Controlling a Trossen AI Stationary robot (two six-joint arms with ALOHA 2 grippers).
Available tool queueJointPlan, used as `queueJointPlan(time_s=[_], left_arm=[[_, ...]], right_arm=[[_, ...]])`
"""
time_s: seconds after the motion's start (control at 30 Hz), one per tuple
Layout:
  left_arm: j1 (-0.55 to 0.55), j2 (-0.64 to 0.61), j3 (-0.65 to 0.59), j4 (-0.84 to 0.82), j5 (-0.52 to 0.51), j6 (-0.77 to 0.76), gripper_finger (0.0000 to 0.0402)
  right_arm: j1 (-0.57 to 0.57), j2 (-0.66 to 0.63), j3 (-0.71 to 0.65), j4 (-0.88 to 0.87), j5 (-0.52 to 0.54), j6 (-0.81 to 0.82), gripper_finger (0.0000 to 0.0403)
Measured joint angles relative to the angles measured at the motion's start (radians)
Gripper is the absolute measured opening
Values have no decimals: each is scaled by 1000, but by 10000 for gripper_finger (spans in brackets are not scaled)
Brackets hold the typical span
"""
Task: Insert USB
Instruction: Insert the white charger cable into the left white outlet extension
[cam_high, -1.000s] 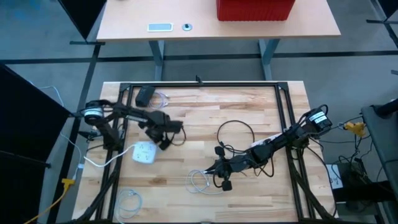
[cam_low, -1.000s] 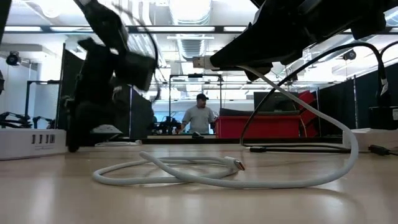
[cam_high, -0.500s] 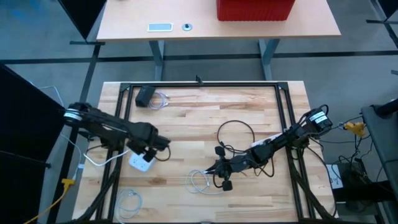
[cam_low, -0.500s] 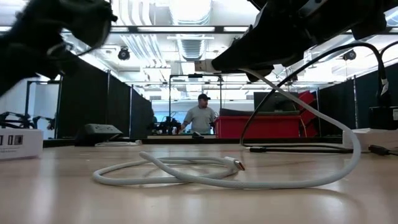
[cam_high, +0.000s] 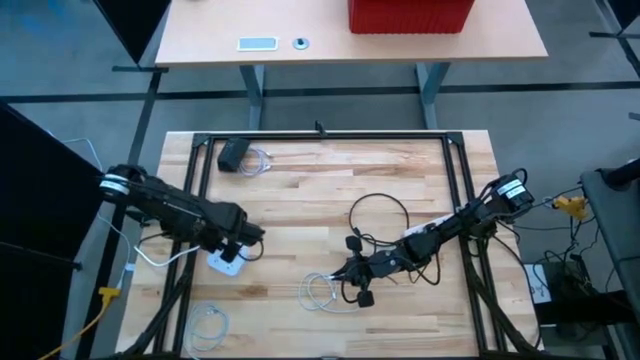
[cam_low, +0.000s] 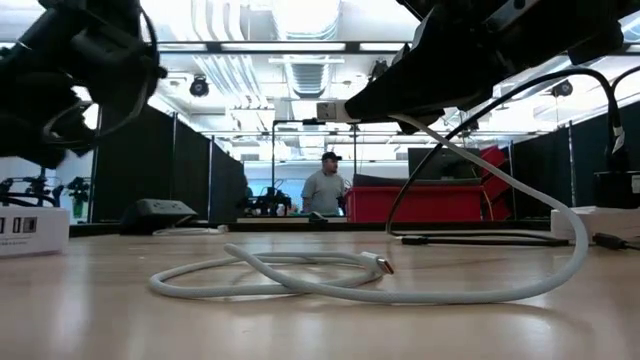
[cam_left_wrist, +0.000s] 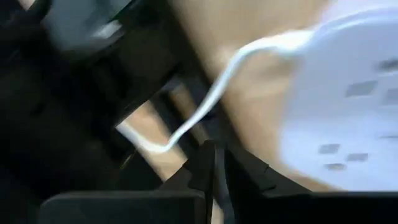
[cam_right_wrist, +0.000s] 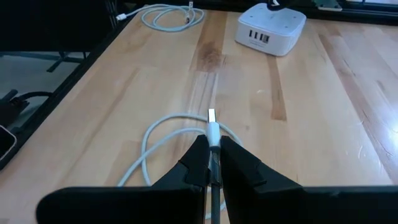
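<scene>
The right gripper (cam_right_wrist: 212, 163) is closed on a white cable (cam_right_wrist: 163, 134), below centre of the high view. Its silver plug (cam_right_wrist: 211, 115) sticks out forward (the rest lies looped on the table (cam_high: 330, 200)). The white charger (cam_right_wrist: 271, 28) sits at lower left, under the left gripper (cam_high: 238, 243), whose fingers appear pressed together.

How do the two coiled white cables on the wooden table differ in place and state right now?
The coiled white cable near the right gripper has one end lifted, its USB plug pinched in the right gripper; the coiled white cable at the table's near left corner lies loose, untouched. The first sits mid-table, the second by the edge. Both are thin, white and looped.
</scene>
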Motion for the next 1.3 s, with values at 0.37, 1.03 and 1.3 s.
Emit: queueJointPlan(time_s=[0.37,1.03,1.3], left_arm=[[-2,128,-34,66,-8,10,24],[-13,133,93,663,-123,192,24],[-97,7,131,460,-147,135,24]], right_arm=[[0,0,0,1,-8,0,13],[0,0,0,10,36,15,12],[-3,95,60,57,90,83,12]])
